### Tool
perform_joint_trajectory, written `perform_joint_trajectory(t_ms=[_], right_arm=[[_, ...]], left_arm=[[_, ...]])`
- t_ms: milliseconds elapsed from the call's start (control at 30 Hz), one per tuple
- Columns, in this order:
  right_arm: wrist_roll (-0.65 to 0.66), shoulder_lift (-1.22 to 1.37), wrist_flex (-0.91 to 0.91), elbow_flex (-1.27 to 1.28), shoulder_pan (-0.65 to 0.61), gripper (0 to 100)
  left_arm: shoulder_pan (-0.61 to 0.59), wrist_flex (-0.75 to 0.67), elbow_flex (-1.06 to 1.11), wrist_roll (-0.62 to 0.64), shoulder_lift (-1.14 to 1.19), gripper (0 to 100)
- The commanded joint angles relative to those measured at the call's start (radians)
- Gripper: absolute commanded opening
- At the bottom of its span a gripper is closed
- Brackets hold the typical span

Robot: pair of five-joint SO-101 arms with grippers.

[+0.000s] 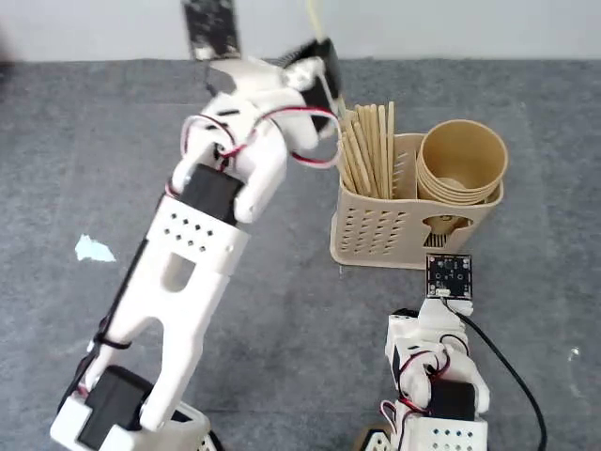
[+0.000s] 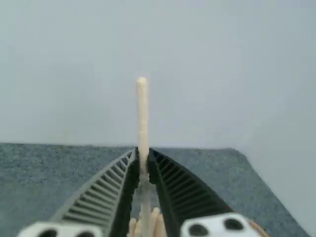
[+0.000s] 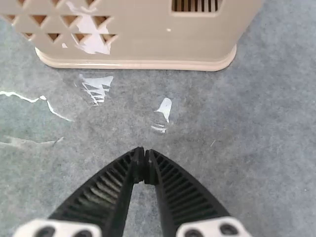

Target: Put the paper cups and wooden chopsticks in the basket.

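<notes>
Wooden chopstick (image 2: 141,113) stands upright, clamped in the left gripper (image 2: 142,157) at the basket (image 1: 376,240), prob. to drop in w/ the other sticks (image 1: 369,150) beside the stacked cups (image 1: 462,164); right gripper (image 3: 144,160) sits pinched shut & empty, low over the table (image 3: 247,148), out of the way.

arms (image 1: 188,254) white, perforated | cables (image 1: 315,162) red, black | claw (image 3: 143,157) black (ribbed)

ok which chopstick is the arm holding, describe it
Find the beige basket on the grey table; one compartment holds a bundle of wooden chopsticks. Over that bundle the left pincer is shut on a single chopstick, the only one clamped, its end poking past the pincer's tips.
</notes>
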Motion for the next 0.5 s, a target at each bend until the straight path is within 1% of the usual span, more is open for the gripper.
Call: perform_joint_trajectory(t_ms=[0,100,233,367,467], right_arm=[[-0.006,-0.012,-0.013,0.017,0.013,0.9],[-0.006,-0.012,-0.015,0.017,0.013,0.9],[-0.006,-0.012,-0.015,0.017,0.013,0.9],[-0.006,-0.012,-0.015,0.017,0.013,0.9],[-0.006,-0.012,-0.015,0.017,0.013,0.9]], left_arm=[[0.032,-0.018,0.033,-0.046,-0.041,10],[0.035,-0.018,0.068,-0.046,-0.083,16],[0.023,-0.014,0.082,-0.048,-0.138,18],[0.003,0.051,0.082,-0.048,-0.207,18],[-0.021,0.132,0.082,-0.044,-0.267,17]])
